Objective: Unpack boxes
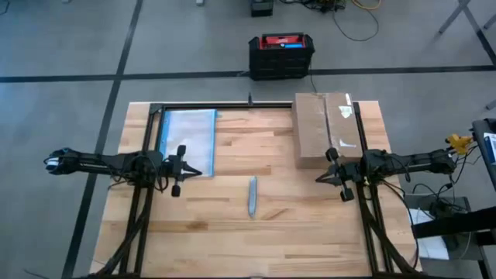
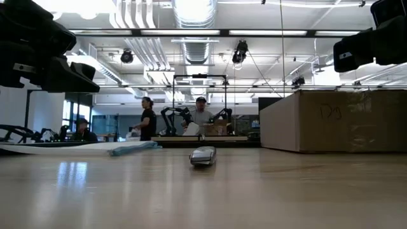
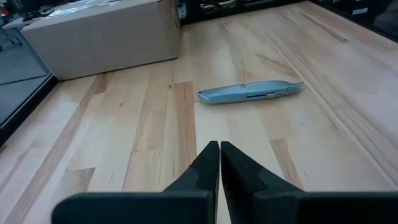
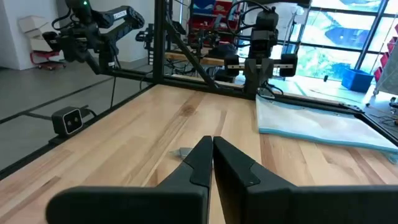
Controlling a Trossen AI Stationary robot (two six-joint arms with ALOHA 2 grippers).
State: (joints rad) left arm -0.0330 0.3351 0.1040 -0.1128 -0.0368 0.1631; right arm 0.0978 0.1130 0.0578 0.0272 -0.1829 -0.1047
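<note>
Nothing unpacked yet, as far as I can judge. The plain brown corrugated cardboard box (image 1: 327, 129) w/ clear tape strips sits at the far right corner of the light wooden counter (image 1: 263, 232), flaps down, tape looking intact. Everything's left to do: cut tape, fold flaps, pull contents.

My left fingers (image 1: 187, 171) are clenched on nothing, hovering over the counter just beside the near edge of the clear blue-edged plastic bag (image 1: 188, 139). My right fingers (image 1: 324, 177) are likewise pressed together and empty, near the box's front edge.

The slim grey-blue metal utility knife (image 1: 252, 197) lies untouched betw. my two arms, well apart from the box.

Views: the high view shows the box top, tape seam & the black crate w/ red top (image 1: 281, 56) on the floor beyond. The low view gives only the box's side wall, plus people in the room behind. Left wrist view shows the knife close up; right wrist view barely catches its tip.
</note>
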